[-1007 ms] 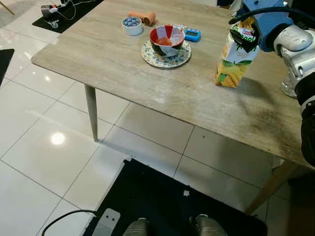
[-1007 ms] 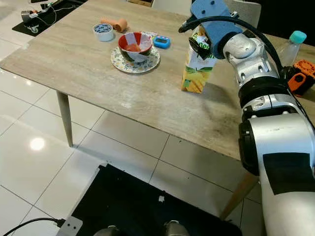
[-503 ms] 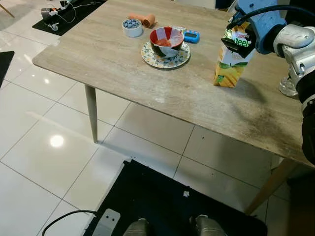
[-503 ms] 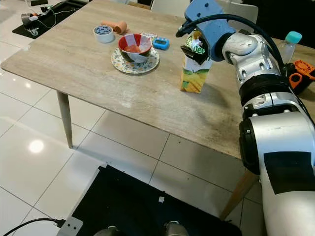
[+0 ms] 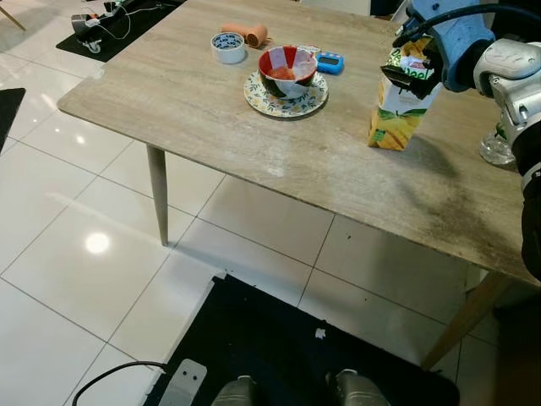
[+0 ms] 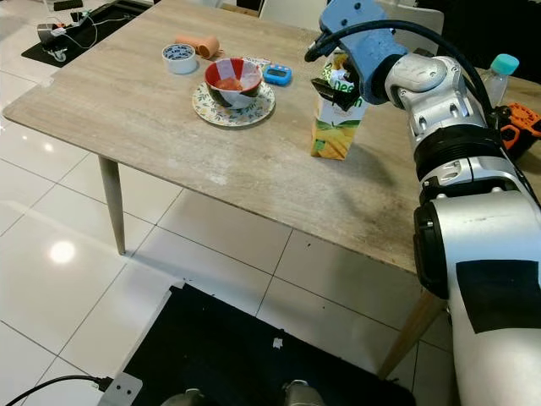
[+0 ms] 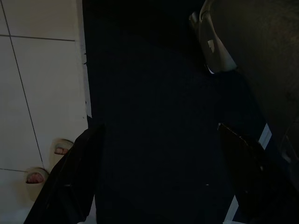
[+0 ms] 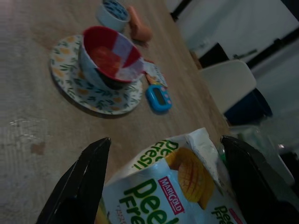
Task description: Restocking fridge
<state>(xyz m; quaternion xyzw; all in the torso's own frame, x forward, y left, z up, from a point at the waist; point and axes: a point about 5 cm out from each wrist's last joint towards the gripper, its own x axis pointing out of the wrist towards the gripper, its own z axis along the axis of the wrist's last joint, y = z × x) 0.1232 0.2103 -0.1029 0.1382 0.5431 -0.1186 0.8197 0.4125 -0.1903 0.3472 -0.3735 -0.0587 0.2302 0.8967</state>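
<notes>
Task status: early. Juice carton (image 6: 336, 114) not yet lifted, upright on table, base on wood; no fridge seen. Left to do, by my read: close on carton, lift, carry to fridge, stow

Near: black mat (image 5: 279, 355) on white tile floor (image 5: 59, 228) at robot's feet; cable + white plug at mat's corner. L gripper (image 7: 159, 172) hangs idle over mat, fingers spread wide, holding nothing; a pair of slippers on tile beside it

Mid: wooden table (image 5: 194, 93), slim angled legs, top scuffed pale near front edge. R gripper (image 8: 163, 182) at carton's top, fingers wide either side of it, not closed on it

Far: red/white bowl (image 5: 286, 69) w/ orange food, sat on patterned plate (image 5: 285, 96); blue timer (image 5: 330, 60) just beyond; tape roll (image 5: 226, 45) and orange cylinder (image 5: 246, 32) side by side. Clear bottle w/ teal cap (image 6: 499, 79) and orange tool (image 6: 517, 127) at table's right end. White chair (image 8: 227, 81) behind table. Black mat w/ cables (image 5: 106, 21) at far left
</notes>
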